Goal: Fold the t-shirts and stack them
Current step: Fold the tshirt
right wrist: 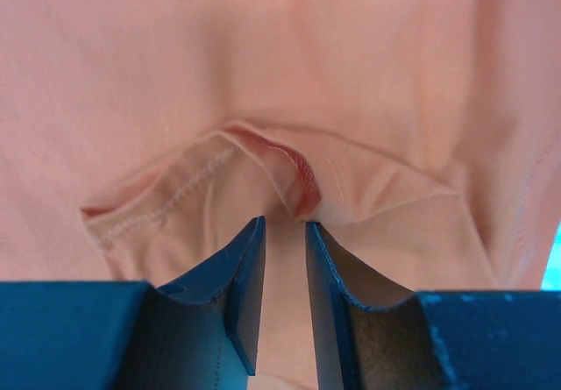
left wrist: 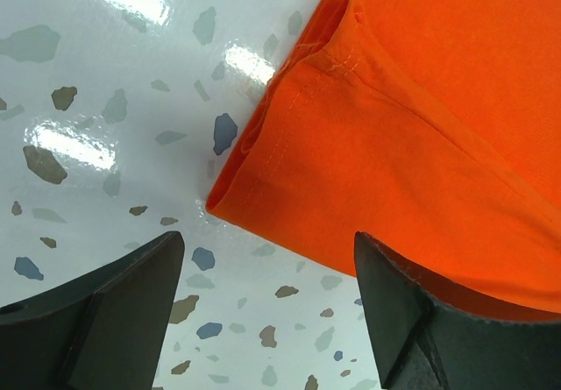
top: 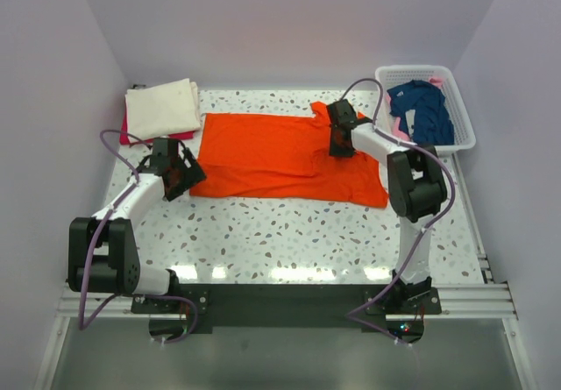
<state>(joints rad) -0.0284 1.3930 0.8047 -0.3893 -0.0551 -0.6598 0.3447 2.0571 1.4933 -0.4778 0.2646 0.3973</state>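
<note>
1. From above, the orange t-shirt (top: 272, 158) lay spread flat on the table (top: 289, 232), between a folded cream t-shirt (top: 162, 108) at far left and a navy t-shirt (top: 425, 109) in the basket (top: 462, 140) at far right.
2. Left wrist: the left claw (left wrist: 267, 250) gaped, released, over the shirt's hemmed corner.
3. Right wrist: the right claw (right wrist: 282, 228) was part shut at a raised fold of the shirt's cloth.

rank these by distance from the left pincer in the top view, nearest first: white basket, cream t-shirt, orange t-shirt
From the left pincer:
1. orange t-shirt, its near-left corner right beside the pincer.
2. cream t-shirt, folded at the back left of the table.
3. white basket, over in the back right corner.
</note>
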